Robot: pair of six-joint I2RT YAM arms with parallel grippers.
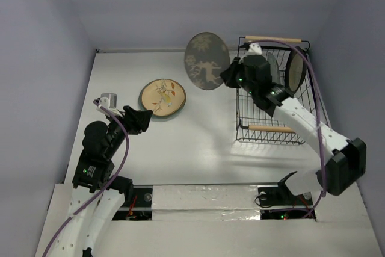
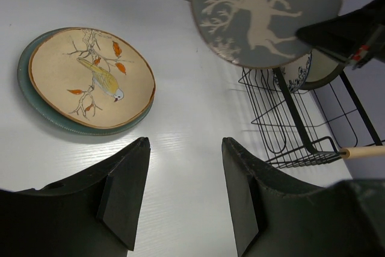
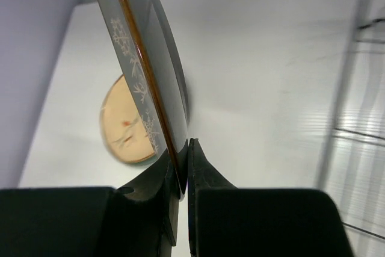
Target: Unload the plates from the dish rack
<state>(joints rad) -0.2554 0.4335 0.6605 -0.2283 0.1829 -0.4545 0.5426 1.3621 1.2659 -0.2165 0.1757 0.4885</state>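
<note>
Top: right gripper (image 1: pixel 231 76) pinches grey plate (image 1: pixel 207 61) by rim, upright above table (image 1: pixel 198 142), left of dish rack (image 1: pixel 271 128).
Left wrist: left gripper (image 2: pixel 185 148) spread, near tan plate (image 2: pixel 90 76) lying on teal plate (image 2: pixel 25 85).
Right wrist: blurred; rack contents unclear.

a white table (image 1: pixel 198 142) sits boxed in by plain pale lavender walls (image 1: pixel 150 4) under soft light.

A lab test cell is seen: a white desk (image 1: pixel 198 148) boxed in by bare grey walls (image 1: pixel 180 4), cabled left arm (image 1: pixel 91 156) and right arm (image 1: pixel 301 118) bolted at its edge.
</note>
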